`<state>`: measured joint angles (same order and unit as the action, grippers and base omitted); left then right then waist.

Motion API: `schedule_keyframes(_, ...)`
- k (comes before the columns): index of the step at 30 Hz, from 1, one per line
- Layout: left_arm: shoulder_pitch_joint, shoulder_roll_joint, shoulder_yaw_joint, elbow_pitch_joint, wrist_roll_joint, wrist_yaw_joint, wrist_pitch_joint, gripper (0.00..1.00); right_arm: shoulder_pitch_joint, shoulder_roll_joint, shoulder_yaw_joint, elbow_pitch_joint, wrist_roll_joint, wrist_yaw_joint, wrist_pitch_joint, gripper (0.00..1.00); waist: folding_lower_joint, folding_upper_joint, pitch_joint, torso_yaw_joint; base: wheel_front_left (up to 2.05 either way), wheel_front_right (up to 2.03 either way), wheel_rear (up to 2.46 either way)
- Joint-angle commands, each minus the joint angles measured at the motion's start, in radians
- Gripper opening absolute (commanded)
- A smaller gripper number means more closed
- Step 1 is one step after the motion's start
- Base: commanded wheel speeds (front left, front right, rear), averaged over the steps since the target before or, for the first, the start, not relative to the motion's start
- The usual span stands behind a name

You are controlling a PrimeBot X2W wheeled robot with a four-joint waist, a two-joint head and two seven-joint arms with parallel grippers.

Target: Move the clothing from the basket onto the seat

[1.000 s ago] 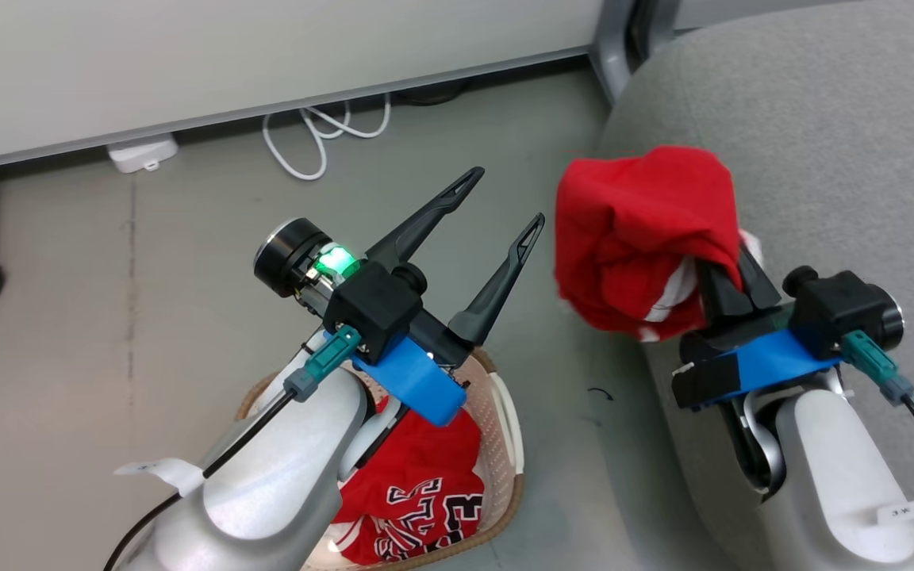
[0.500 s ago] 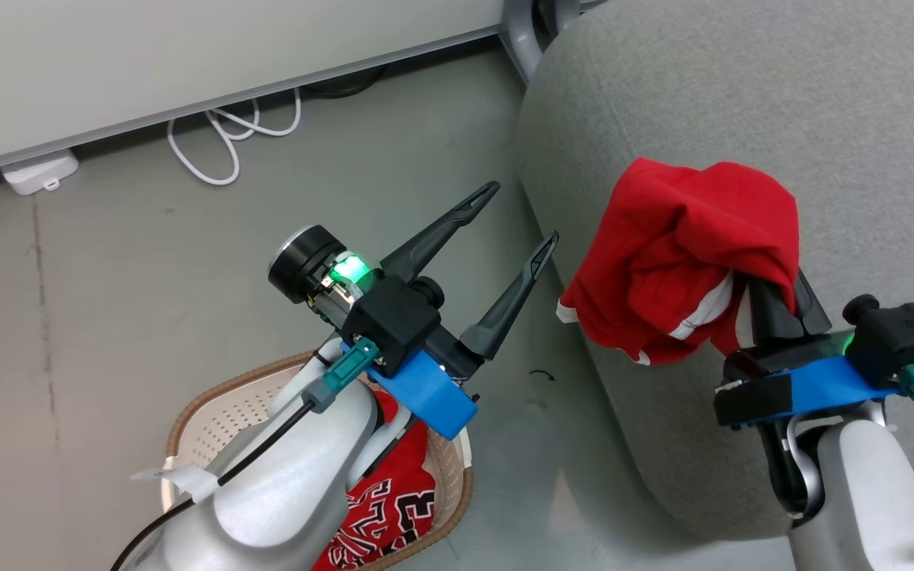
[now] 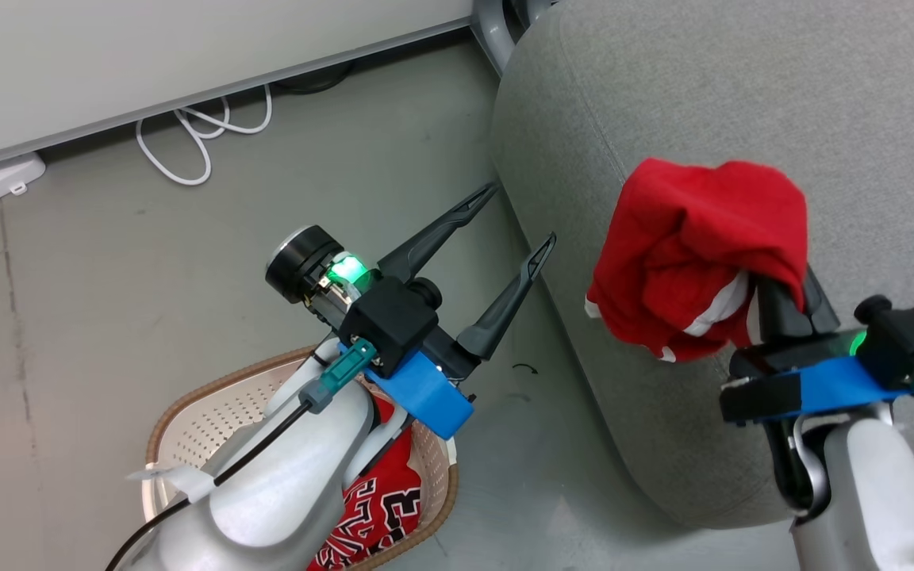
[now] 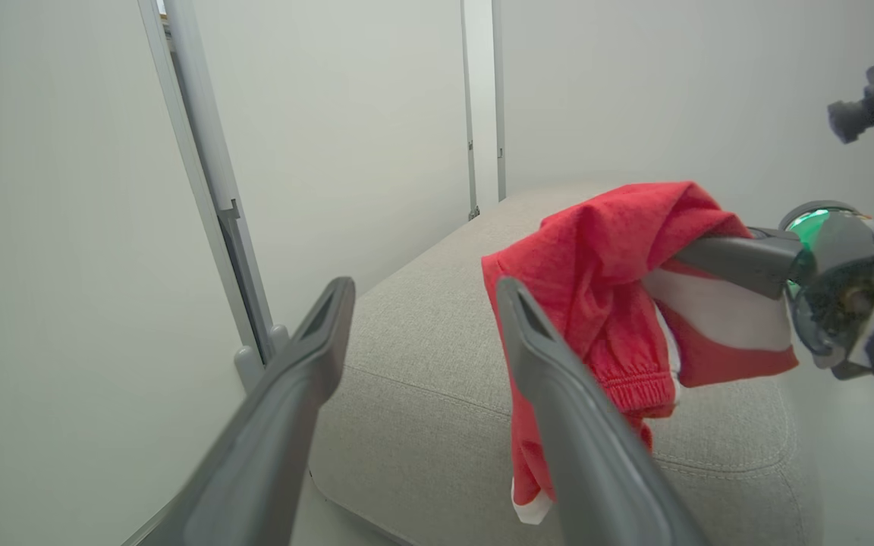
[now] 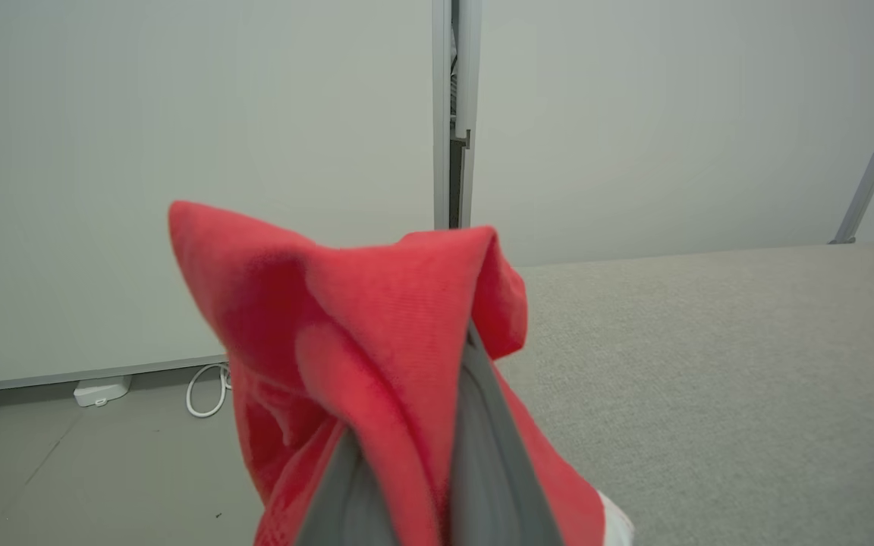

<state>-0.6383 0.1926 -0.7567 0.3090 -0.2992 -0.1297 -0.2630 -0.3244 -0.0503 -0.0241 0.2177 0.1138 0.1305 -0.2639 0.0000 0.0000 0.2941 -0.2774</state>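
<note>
While the right gripper (image 3: 792, 300) is clamped on a bunched red jersey (image 3: 695, 254), that jersey hangs in the air over the edge of the grey seat (image 3: 663, 103) that faces the basket, part of it above the cushion top and its lower folds draped down beside the rounded side. Its two dark fingers (image 3: 777, 308) are pressed together with the cloth pulled over their tips like a hood, and a white panel and stripe show on the underside of the bundle. From the left wrist view the cloth dangles below the fingers toward the cushion; whether its lowest hem touches the fabric cannot be told. The left gripper (image 3: 521, 212) is spread wide and holds nothing, its fingers pointing toward the seat's edge, just beside the cushion but apart from the jersey. Below its forearm the basket (image 3: 203, 428) sits on the grey floor (image 3: 108, 277), near the seat's side, and a second jersey (image 3: 382, 507), red with black-and-white lettering, lies inside it, partly hidden by the arm. A white cable (image 3: 187, 135) loops on the floor at the foot of the pale wall (image 3: 147, 55), with a small white box (image 3: 1, 174) near it
</note>
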Motion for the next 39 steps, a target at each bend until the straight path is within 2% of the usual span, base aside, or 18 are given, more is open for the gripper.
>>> schedule_keyframes(1, -0.004, 0.007, 0.007, -0.003, -0.001, -0.001, -0.003, 1.00, -0.024, 0.000, -0.002, -0.012, -0.005, 0.000, -0.001, 0.00, 0.0000, 0.0000, 0.004, 0.002, 0.00, 0.00, 0.00)
schedule_keyframes(11, -0.019, 0.025, 0.035, -0.025, 0.031, -0.001, -0.003, 1.00, -0.253, -0.002, -0.079, -0.081, -0.064, 0.000, -0.001, 0.00, 0.0000, 0.0000, 0.114, 0.003, 0.00, 0.00, 0.00)
schedule_keyframes(16, -0.045, 0.044, 0.039, -0.036, 0.045, -0.001, -0.003, 1.00, -0.396, -0.035, -0.145, -0.098, -0.087, 0.000, -0.001, 0.00, 0.0000, 0.0000, 0.198, 0.005, 0.00, 0.00, 0.00)
schedule_keyframes(24, -0.100, 0.077, 0.038, -0.059, 0.058, -0.001, -0.003, 1.00, -0.599, -0.141, -0.243, -0.071, -0.082, 0.000, -0.001, 0.00, 0.0000, 0.0000, 0.326, 0.011, 0.00, 0.00, 0.00)
schedule_keyframes(32, -0.136, 0.103, 0.038, -0.078, 0.070, -0.001, 0.001, 1.00, -0.713, -0.247, -0.368, 0.080, -0.036, 0.000, -0.001, 0.00, 0.0000, 0.0000, 0.430, 0.026, 0.00, 0.00, 0.00)
schedule_keyframes(39, -0.156, 0.116, 0.030, -0.088, 0.072, -0.001, 0.005, 1.00, -0.733, -0.269, -0.381, 0.274, -0.051, 0.000, -0.001, 0.00, 0.0000, 0.0000, 0.483, 0.029, 0.00, 0.00, 0.00)
